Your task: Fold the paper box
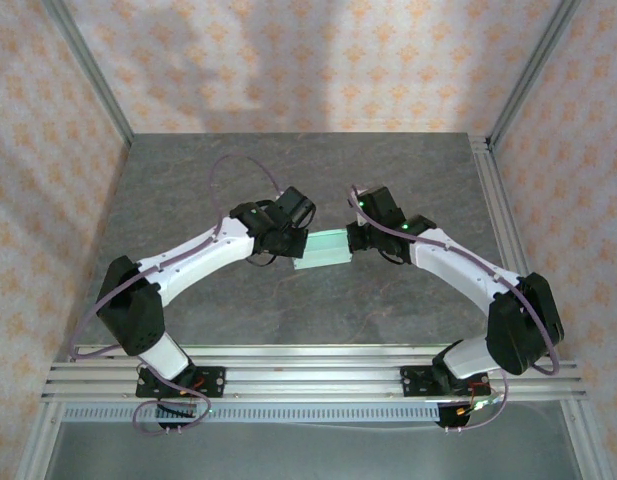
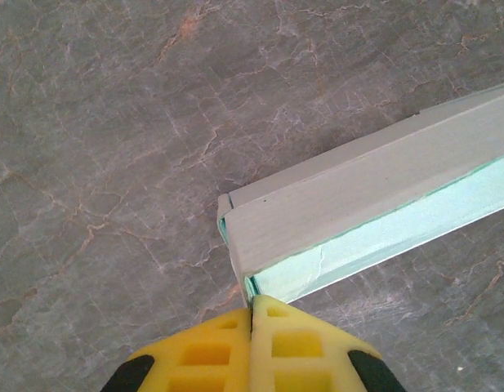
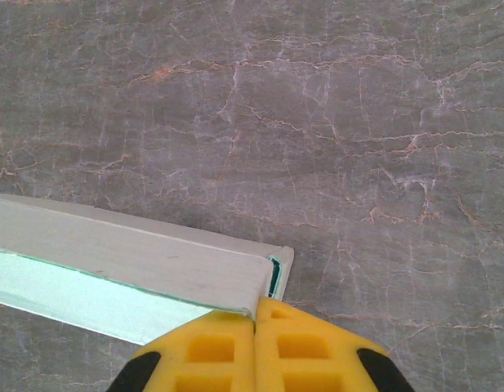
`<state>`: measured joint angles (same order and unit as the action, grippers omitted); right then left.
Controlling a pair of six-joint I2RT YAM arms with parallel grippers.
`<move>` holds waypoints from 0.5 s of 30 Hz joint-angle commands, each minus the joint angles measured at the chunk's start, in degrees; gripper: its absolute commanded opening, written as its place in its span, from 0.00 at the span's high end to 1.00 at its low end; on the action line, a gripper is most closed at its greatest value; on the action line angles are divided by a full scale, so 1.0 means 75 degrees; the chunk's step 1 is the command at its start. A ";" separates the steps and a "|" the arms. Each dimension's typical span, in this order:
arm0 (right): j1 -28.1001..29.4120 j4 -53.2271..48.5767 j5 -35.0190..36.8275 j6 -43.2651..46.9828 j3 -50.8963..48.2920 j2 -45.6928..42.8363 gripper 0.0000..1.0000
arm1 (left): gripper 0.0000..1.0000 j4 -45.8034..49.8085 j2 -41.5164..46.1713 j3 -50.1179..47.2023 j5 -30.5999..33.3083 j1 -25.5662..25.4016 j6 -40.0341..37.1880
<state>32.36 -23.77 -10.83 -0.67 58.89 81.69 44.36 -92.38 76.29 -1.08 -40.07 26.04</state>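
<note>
Fingers [image 2: 294,347] tight on paper box [image 2: 358,204] corners

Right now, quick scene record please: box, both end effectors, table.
box: pale green, folded into a long narrow shape, spanning the gap between the two arms
left end effector: shut, pads pinched on a corner at the box's left end
right end effector: shut, pads pinched on a corner at the box's right end
table: grey, marbled surface
box lifted or resting: cannot tell
</note>
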 commanded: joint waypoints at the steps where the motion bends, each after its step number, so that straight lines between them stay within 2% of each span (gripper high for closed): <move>1: 0.0033 -0.0135 0.0033 -0.0099 0.0210 -0.0007 1.00 | 1.00 0.0297 -0.0136 0.0383 -0.0201 0.0100 0.0514; 9: 0.0033 -0.0136 0.0014 -0.0104 0.0197 0.0017 1.00 | 1.00 0.0476 -0.0216 0.0618 -0.0663 0.0210 0.1203; 15: 0.0033 -0.0141 0.0025 -0.0093 0.0187 0.0021 1.00 | 1.00 0.0548 -0.0305 0.0386 -0.0315 0.0210 0.0955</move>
<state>32.36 -23.79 -10.85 -0.86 58.89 81.69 47.00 -93.56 79.48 -4.86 -38.57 33.01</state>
